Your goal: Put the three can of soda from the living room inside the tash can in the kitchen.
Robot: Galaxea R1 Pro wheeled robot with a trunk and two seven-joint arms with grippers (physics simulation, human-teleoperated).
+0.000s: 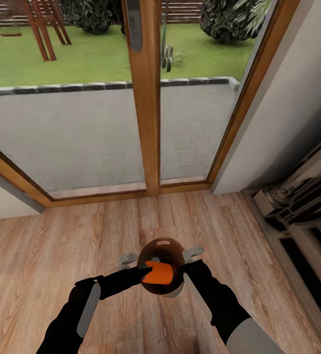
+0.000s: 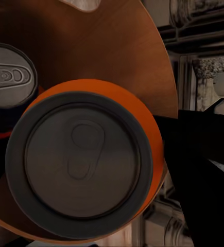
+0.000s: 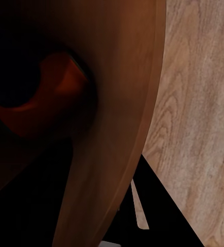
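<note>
We are standing in the kitchen on the wood floor (image 1: 57,236), facing the wood-framed glass doors (image 1: 145,98) with the garden beyond. Just in front of us we are holding the trash can (image 1: 173,248), a small round bin, brown inside, with an oval handle slot near its far rim. We judge it light and stiff, best taken by the rim or through that slot; the right arm (image 1: 214,300) is reaching to its side wall, though we cannot tell whether the right gripper is spread or pinching the wall.

Over the bin's mouth we are carrying an orange soda can (image 1: 158,273), lying roughly sideways. The left gripper (image 1: 148,271) seems to be pinching it, with the fingers showing on either side of it. We judge the can light, rigid but dentable and smooth-sided, so gripping across the middle of its body suits it. In the left wrist view its dark lid and pull tab are facing us (image 2: 83,162), and a second can (image 2: 9,77) with a silver top is already lying inside.
</note>
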